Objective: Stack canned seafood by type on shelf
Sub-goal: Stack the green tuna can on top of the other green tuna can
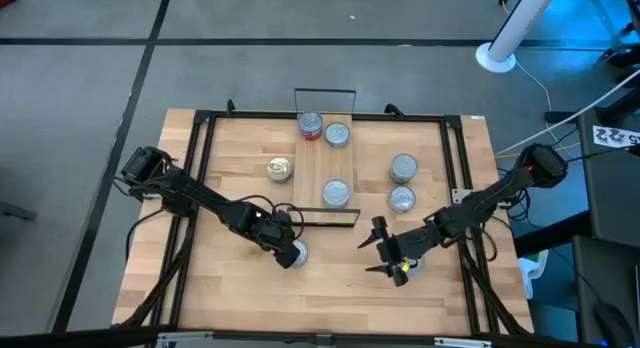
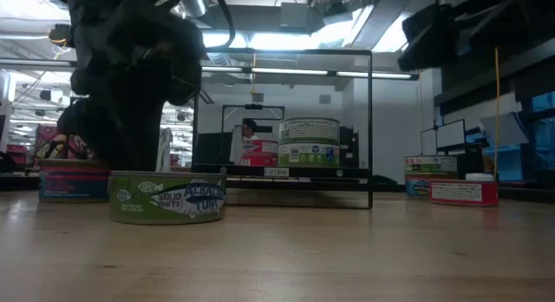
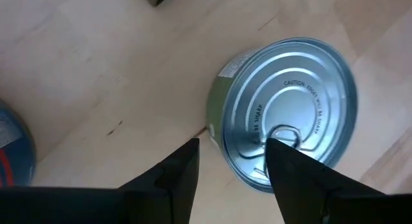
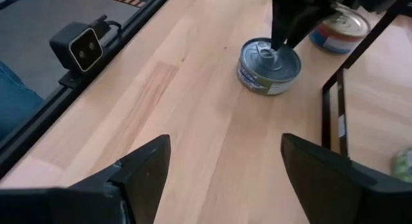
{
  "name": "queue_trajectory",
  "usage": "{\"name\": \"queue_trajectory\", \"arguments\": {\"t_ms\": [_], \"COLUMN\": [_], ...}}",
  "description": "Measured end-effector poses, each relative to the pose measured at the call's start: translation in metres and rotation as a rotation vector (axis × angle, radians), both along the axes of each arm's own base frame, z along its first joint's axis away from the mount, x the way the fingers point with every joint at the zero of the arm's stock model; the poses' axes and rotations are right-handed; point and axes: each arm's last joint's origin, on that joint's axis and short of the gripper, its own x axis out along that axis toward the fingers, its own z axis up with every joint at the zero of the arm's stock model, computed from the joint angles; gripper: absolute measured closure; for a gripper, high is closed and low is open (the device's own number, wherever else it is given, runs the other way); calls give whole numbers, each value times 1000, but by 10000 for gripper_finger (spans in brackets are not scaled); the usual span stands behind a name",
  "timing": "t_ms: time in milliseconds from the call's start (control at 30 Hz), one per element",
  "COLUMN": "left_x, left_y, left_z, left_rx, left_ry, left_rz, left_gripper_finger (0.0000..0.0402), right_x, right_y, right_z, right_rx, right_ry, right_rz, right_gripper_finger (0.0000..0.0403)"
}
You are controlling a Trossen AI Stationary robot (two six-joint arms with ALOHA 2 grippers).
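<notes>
A green-sided can of seafood point(image 3: 290, 102) with a silver pull-tab top stands upright on the tabletop point(image 1: 230, 288), near the shelf's point(image 1: 322, 163) near end. My left gripper point(image 3: 232, 147) is open and points steeply down over this can point(image 1: 297, 254). One finger is above its top and the other is beside its wall. Three cans sit on the shelf: a red-labelled one point(image 1: 310, 126), one beside it point(image 1: 337, 134), and one farther forward point(image 1: 335, 193). My right gripper point(image 1: 382, 253) hovers open to the right of the green can, holding nothing. My left gripper straddles the green can's rim point(image 3: 222, 130) from above. One fingertip point(image 3: 283, 156) is over the top beside the pull tab point(image 4: 273, 51), and the other point(image 3: 187, 163) is outside the wall. I cannot tell whether either finger touches the can.
A gold-topped can point(image 1: 280, 169) stands left of the shelf, and two silver-topped cans point(image 1: 403, 168) point(image 1: 401, 199) stand to its right. Black frame rails point(image 1: 200, 148) border the table. A small camera point(image 4: 80, 47) sits at the near edge. Bare wood lies between my grippers.
</notes>
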Motion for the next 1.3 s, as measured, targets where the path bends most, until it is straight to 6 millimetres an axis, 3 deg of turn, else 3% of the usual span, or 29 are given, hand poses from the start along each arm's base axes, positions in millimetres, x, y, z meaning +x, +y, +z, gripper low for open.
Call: {"name": "queue_trajectory", "arguments": {"t_ms": [200,700,967,1300], "left_x": [3,8,10,13], "left_y": [-2,-4,-5,-7], "left_z": [-6,-5,-4,-4], "left_rx": [2,-28,-40,-71], "left_ry": [8,-53,-69,-94], "left_rz": [-3,-8,5,-18], "left_gripper_finger": [254,395,400,401], "right_x": [8,27,35,37], "right_y": [5,13,16,18], "right_z": [-16,-51,-61,-57], "right_rx": [-19,-154,-235,-279], "right_ry": [30,-18,-86,-150], "right_rz": [0,-47,-19,10], "right_gripper_finger": [107,107,107,107]}}
